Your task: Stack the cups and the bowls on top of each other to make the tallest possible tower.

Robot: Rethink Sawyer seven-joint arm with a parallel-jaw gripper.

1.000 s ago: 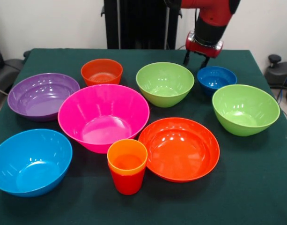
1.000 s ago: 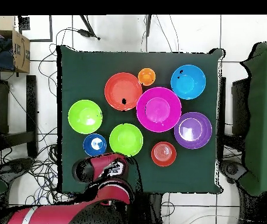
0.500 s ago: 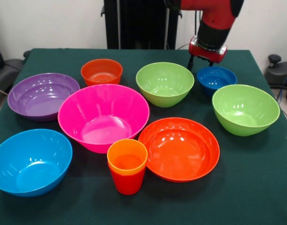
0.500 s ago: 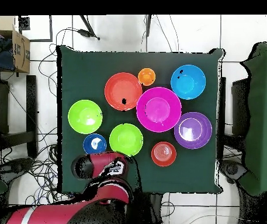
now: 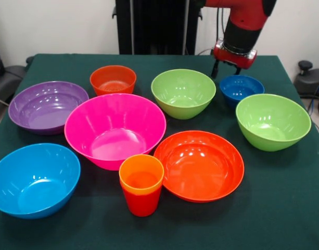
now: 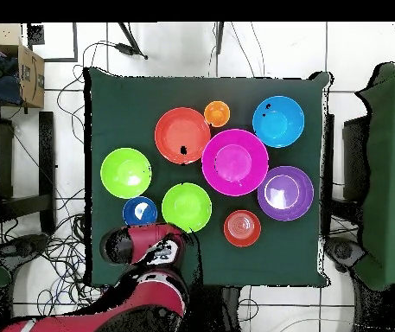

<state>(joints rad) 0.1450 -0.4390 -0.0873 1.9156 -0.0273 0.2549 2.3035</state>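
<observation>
pincer point(image 5: 228, 67): we log it hanging just behind the small blue bowl point(image 5: 241, 87), above the cloth; it is open. orange cup point(image 5: 141, 174) nested in red cup point(image 5: 141, 202), front centre, between pink bowl point(image 5: 115, 129) and large orange-red bowl point(image 5: 199, 164). remaining bowls spread singly over green table point(image 5: 284, 208).

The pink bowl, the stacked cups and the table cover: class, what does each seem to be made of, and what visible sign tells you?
Pink bowl: probably glossy moulded plastic, with bright highlights on its inner wall.
Orange cup nested in the red cup: seemingly the same shiny plastic, thin and smooth.
Table cover: likely matte green cloth, with no reflections.
</observation>
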